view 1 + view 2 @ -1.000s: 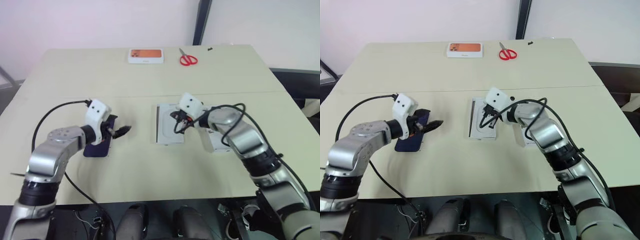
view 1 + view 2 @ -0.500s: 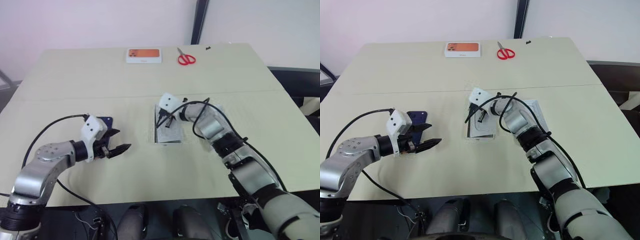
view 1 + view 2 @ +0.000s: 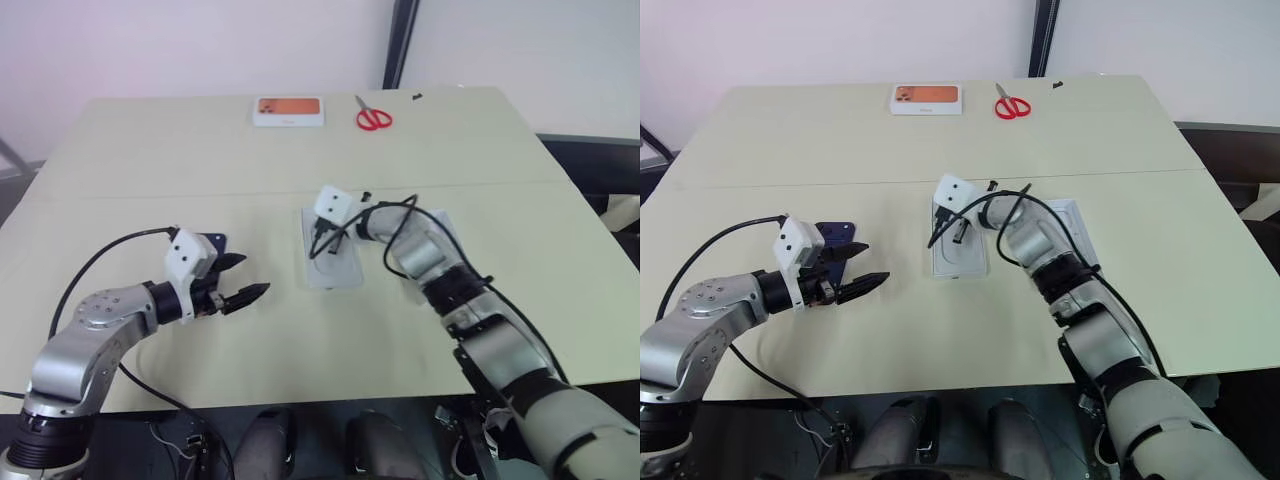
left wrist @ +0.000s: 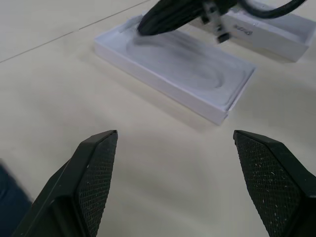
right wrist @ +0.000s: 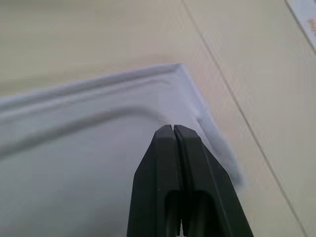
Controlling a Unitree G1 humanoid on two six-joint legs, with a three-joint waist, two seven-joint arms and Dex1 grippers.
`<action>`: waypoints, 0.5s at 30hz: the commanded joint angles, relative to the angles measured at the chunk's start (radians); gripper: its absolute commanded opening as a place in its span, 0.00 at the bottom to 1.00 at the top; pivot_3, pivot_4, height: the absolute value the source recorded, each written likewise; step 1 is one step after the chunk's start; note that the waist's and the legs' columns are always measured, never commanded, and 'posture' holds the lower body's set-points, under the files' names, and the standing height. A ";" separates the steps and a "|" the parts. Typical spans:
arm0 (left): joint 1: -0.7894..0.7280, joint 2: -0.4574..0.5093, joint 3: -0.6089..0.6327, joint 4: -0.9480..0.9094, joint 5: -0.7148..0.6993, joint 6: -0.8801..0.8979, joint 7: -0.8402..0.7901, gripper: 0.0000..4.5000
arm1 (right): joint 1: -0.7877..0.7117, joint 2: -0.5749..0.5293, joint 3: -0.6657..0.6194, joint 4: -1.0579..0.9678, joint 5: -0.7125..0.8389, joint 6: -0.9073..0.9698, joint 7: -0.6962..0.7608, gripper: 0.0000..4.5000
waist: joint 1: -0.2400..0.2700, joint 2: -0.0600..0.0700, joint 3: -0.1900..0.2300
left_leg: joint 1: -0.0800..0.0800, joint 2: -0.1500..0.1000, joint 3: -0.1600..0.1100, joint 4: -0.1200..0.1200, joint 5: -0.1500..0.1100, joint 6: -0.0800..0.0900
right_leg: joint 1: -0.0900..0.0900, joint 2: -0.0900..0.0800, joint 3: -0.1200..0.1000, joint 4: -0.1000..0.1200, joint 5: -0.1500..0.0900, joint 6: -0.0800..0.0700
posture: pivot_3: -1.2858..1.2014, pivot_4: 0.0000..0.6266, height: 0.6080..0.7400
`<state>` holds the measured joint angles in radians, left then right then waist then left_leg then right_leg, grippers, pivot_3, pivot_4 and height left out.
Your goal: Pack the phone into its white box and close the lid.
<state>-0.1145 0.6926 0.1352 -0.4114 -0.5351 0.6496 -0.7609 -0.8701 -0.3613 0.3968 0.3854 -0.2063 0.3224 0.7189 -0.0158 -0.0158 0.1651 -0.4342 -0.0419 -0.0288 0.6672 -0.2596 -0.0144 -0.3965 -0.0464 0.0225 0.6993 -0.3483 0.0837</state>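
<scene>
The right end effector (image 5: 173, 143), clenched on nothing, presses its tip on a flat white insert (image 3: 335, 262) with a rounded embossed outline, near its far end, while the left end effector (image 4: 182, 165) hangs released just in front of the phone (image 3: 832, 232). Packing seems barely begun: the insert likely needs clearing, then the phone grasping. The right arm covers most of a white open piece (image 3: 1072, 215); box or lid is unclear.

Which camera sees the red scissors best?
The right eye view: the red scissors lie whole and unblocked at the table's far edge, beside the orange-topped box. The left eye view shows them just as whole. The wrist views look at other things.
</scene>
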 commanded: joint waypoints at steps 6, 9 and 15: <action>-0.012 0.016 0.055 0.026 -0.003 -0.014 0.007 0.88 | 0.154 -0.078 -0.028 -0.352 0.070 0.156 0.137 0.01 | -0.007 0.000 0.000 | 0.001 0.001 0.000 -0.001 -0.001 0.002 | 0.000 0.001 0.000 0.001 0.000 0.000 | 0.52 0.24 1.00; -0.018 0.011 0.047 0.030 0.000 -0.015 0.010 0.88 | 0.178 -0.076 0.001 -0.347 0.045 0.160 0.131 0.01 | -0.003 0.000 0.000 | 0.001 0.001 0.000 -0.001 -0.001 0.002 | 0.000 0.001 0.000 0.001 0.000 0.000 | 0.52 0.24 1.00; -0.014 -0.001 0.050 0.025 -0.005 -0.011 0.022 0.88 | 0.185 -0.067 -0.007 -0.386 0.050 0.166 0.125 0.01 | -0.001 0.000 0.000 | 0.001 0.001 0.000 -0.001 0.000 0.000 | 0.001 0.000 0.000 0.000 0.000 0.000 | 0.52 0.24 1.00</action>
<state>-0.1218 0.6936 0.1653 -0.3652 -0.5333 0.6484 -0.7461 -0.6743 -0.4312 0.4188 0.0584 -0.1716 0.4887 0.8482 -0.0168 -0.0157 0.1651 -0.4333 -0.0414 -0.0288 0.6667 -0.2597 -0.0142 -0.3961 -0.0460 0.0226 0.6997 -0.3483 0.0837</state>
